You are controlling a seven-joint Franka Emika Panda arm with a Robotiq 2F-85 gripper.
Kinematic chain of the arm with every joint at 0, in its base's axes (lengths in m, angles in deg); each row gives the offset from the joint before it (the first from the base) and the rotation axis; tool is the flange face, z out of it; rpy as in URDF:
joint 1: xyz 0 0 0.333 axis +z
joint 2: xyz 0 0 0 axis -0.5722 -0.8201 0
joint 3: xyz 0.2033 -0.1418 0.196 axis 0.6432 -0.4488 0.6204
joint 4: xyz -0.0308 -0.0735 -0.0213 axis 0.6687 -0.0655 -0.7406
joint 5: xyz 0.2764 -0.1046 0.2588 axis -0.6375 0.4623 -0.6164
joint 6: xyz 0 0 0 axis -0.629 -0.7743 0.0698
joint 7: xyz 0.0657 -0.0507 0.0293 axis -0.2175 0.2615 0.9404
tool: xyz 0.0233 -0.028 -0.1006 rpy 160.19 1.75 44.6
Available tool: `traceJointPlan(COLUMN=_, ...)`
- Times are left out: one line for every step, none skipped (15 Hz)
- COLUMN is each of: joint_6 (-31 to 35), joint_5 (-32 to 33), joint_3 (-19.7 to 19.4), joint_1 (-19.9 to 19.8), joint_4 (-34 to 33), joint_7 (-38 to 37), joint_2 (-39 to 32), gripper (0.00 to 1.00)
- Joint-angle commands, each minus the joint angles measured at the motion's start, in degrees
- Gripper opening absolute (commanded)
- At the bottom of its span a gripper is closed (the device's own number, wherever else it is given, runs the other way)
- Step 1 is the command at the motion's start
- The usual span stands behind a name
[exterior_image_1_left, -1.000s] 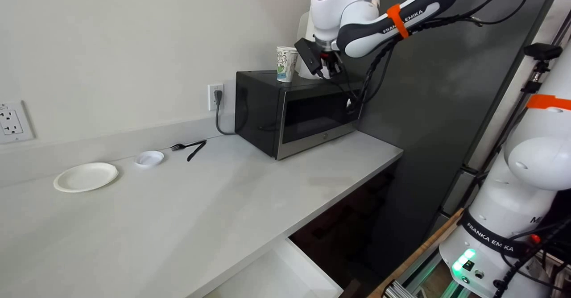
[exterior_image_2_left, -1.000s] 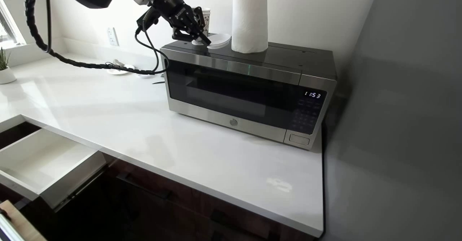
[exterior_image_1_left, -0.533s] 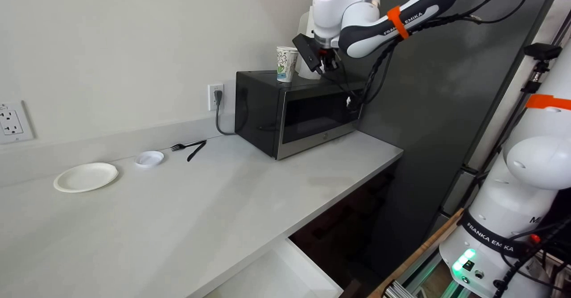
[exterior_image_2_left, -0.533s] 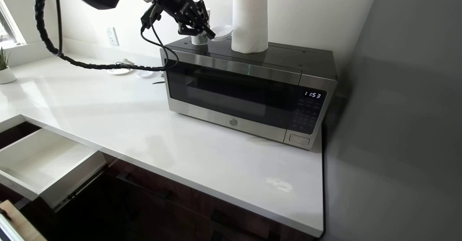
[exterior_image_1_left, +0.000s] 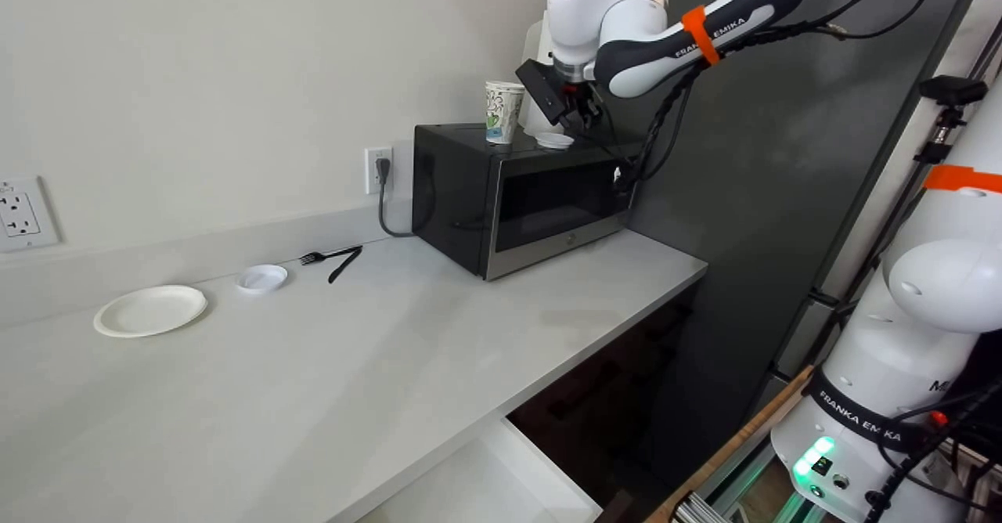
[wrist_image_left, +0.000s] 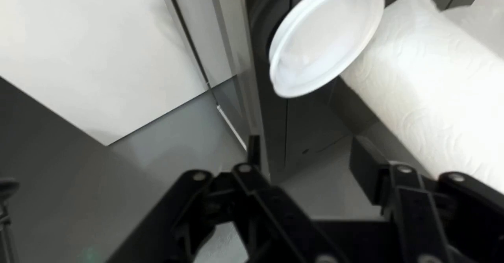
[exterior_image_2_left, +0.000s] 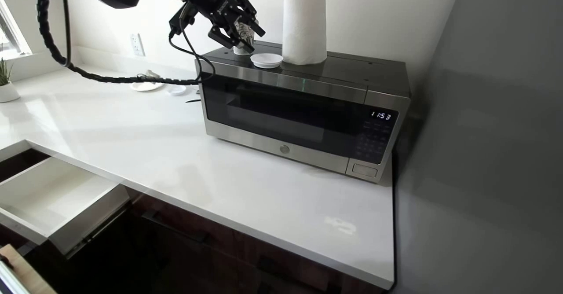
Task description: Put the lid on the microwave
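Observation:
The lid, a shallow round white disc, lies flat on top of the microwave, close to its front edge. An exterior view also shows that lid beside the paper cups. Above and to one side of it hangs my gripper, jaws spread apart and holding nothing. In the wrist view the lid sits beyond the fingertips, and only bare background shows between the fingers. A gap separates the lid from the gripper.
A paper towel roll stands just behind the lid. Stacked paper cups are close to the gripper. On the counter lie a white plate, a small white dish and black cutlery. A drawer is pulled out.
Half a second ago the lid was tilted at the closed fingertips. The gripper has since opened, and the lid has dropped onto the microwave top. The arm has shifted only slightly.

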State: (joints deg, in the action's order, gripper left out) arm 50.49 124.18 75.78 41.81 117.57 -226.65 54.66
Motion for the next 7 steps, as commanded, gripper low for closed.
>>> traceJointPlan(joint_6=-13.8, joint_5=-3.1, joint_3=0.5, joint_1=-0.9, joint_4=2.9, joint_7=3.1, joint_2=7.5, gripper=0.93)
traceJointPlan(joint_6=-18.5, joint_5=-3.9, joint_3=0.5, joint_1=-1.0, joint_4=3.7, joint_7=3.8, joint_2=9.8, gripper=0.99)
traceJointPlan(joint_6=-23.2, joint_5=-4.5, joint_3=0.6, joint_1=-1.3, joint_4=4.9, joint_7=4.3, joint_2=12.7, gripper=1.0)
traceJointPlan(joint_6=-27.8, joint_5=-5.5, joint_3=0.6, joint_1=-1.5, joint_4=5.9, joint_7=4.6, joint_2=15.1, gripper=1.0)
traceJointPlan(joint_6=-32.2, joint_5=-6.7, joint_3=0.6, joint_1=-1.8, joint_4=6.5, joint_7=4.7, joint_2=17.3, gripper=1.0)
traceJointPlan(joint_6=-28.1, joint_5=-4.4, joint_3=0.7, joint_1=-1.5, joint_4=2.0, joint_7=4.1, joint_2=11.1, gripper=1.0)
traceJointPlan(joint_6=-30.9, joint_5=-5.3, joint_3=0.7, joint_1=-1.7, joint_4=2.8, joint_7=4.5, joint_2=13.4, gripper=1.0)
